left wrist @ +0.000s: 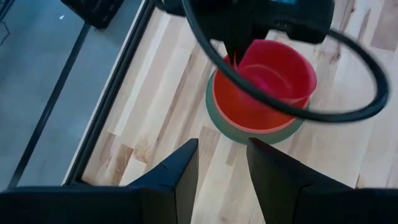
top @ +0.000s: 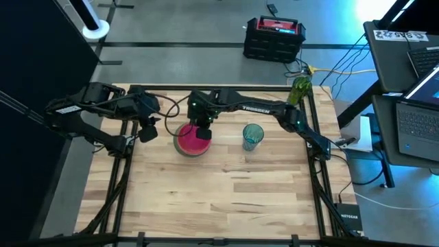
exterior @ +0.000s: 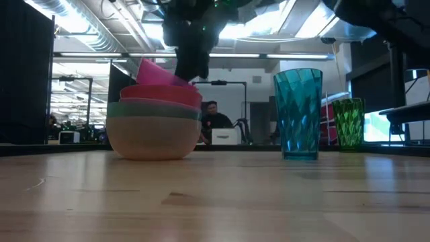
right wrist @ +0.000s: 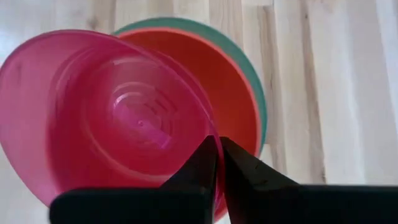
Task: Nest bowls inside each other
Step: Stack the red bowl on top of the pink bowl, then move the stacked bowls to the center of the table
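At the table's far middle stands a stack of bowls (top: pixel 191 143): a large pale pink bowl (exterior: pixel 153 138) on the table, a green bowl (exterior: pixel 151 107) in it, and a coral pink bowl (right wrist: pixel 217 87) in that. A tilted translucent pink bowl (right wrist: pixel 124 118) is over the coral one, with my right gripper (top: pixel 202 129) shut on it. My left gripper (left wrist: pixel 222 146) hovers open to the left of the stack with nothing between its fingers. My right gripper pinches the translucent pink bowl's wall at the rim (right wrist: pixel 213 134), one finger inside the bowl and one outside. The fingers slant down from the far right. The bowl is tipped (exterior: pixel 158 72), its low side dipping into the coral bowl; whether it touches there I cannot tell.
A tall teal cup (top: pixel 252 136) stands right of the stack, and a green cup (top: pixel 300 89) at the far right corner. Black frame rails (top: pixel 116 185) run along the table's sides. The near half of the wooden top (top: pixel 219 199) is bare. A person (exterior: pixel 213 115) sits beyond the table.
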You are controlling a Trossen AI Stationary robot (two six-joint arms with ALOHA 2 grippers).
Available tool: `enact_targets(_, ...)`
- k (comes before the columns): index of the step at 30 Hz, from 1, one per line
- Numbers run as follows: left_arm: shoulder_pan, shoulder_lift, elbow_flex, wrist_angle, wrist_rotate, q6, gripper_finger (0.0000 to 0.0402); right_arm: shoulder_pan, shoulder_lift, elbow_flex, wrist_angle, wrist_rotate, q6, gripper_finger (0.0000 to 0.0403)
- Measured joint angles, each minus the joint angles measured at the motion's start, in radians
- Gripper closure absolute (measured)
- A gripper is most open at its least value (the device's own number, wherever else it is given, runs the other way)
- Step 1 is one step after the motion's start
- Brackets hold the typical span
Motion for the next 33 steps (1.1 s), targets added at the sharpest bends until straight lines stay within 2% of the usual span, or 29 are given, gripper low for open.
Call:
enact_targets(17, 0.000, 0.000, 0.000, 0.000, 0.014, -0.003, 0.0279, -0.005, 0.018, 0.001, -0.001, -0.031, 0.014, 0.0330)
enact_targets(25, 0.000, 0.000, -0.003, 0.001, 0.051, -0.003, 0.0255, -0.006, -0.016, 0.025, -0.020, -0.033, -0.030, 0.0217)
enact_targets(29, 0.000, -0.002, -0.075, 0.001, 0.052, -0.023, 0.0244, -0.006, -0.087, 0.027, -0.078, -0.004, -0.048, 0.0193)
enact_targets(33, -0.007, -0.004, -0.223, 0.047, 0.099, -0.027, 0.0243, -0.006, -0.157, 0.027, -0.116, 0.043, -0.067, 0.0190)
